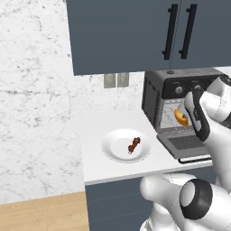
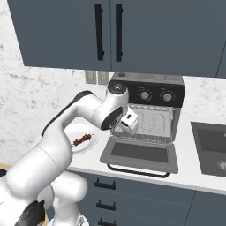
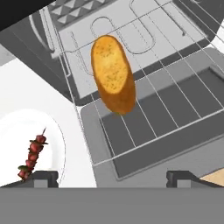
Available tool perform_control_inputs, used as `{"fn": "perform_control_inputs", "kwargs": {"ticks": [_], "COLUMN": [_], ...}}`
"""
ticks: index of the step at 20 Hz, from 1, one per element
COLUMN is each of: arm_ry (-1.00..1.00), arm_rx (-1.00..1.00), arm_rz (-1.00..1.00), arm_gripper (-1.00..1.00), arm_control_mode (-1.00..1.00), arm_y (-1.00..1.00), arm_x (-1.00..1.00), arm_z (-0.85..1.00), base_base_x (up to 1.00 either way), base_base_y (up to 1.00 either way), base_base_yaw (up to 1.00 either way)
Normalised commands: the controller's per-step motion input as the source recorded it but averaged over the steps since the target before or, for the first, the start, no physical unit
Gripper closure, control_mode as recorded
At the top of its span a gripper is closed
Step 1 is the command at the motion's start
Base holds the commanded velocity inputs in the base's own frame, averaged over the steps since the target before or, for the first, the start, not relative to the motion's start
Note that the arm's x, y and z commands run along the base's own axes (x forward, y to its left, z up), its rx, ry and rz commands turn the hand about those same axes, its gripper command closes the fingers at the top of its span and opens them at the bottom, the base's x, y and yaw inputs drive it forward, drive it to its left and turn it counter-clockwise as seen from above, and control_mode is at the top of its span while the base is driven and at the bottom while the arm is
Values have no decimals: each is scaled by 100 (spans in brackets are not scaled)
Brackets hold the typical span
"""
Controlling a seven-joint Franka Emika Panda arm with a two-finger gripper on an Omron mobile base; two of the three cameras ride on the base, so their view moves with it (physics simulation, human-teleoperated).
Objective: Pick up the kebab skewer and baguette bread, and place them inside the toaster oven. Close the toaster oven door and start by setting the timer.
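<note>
The baguette bread [image 3: 113, 74] lies on the wire rack [image 3: 175, 109] inside the open toaster oven [image 2: 150, 90], also seen as an orange loaf [image 1: 182, 117]. My gripper [image 3: 113, 177] is open, drawn back from the loaf with nothing between its fingertips. It hovers at the oven mouth [image 2: 128, 125] above the toaster oven door [image 2: 139, 154], which is folded down flat. The kebab skewer [image 1: 134, 145] rests on a white plate [image 1: 110, 146] left of the oven, and it shows at the lower left of the hand view [image 3: 31, 157].
Dark upper cabinets [image 2: 114, 31] hang low over the oven. A sink [image 2: 212, 148] is sunk in the counter to the oven's right. Wall outlets [image 1: 116, 80] sit behind the plate. The counter's front edge runs just below the door handle [image 2: 141, 173].
</note>
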Motion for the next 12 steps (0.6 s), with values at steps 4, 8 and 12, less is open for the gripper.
{"fn": "perform_control_inputs", "kwargs": {"ticks": [4,8,12], "arm_ry": [3,7,3], "arm_rx": [0,1,0], "arm_rz": [-11,-7,-10], "arm_gripper": [-100,-100,-100], "arm_control_mode": [-100,-100,-100], "arm_y": [99,83,77], "arm_x": [-62,-28,-17], "arm_z": [28,18,-14], "base_base_x": [0,0,0], "base_base_y": [0,0,0], "base_base_yaw": [0,0,0]}}
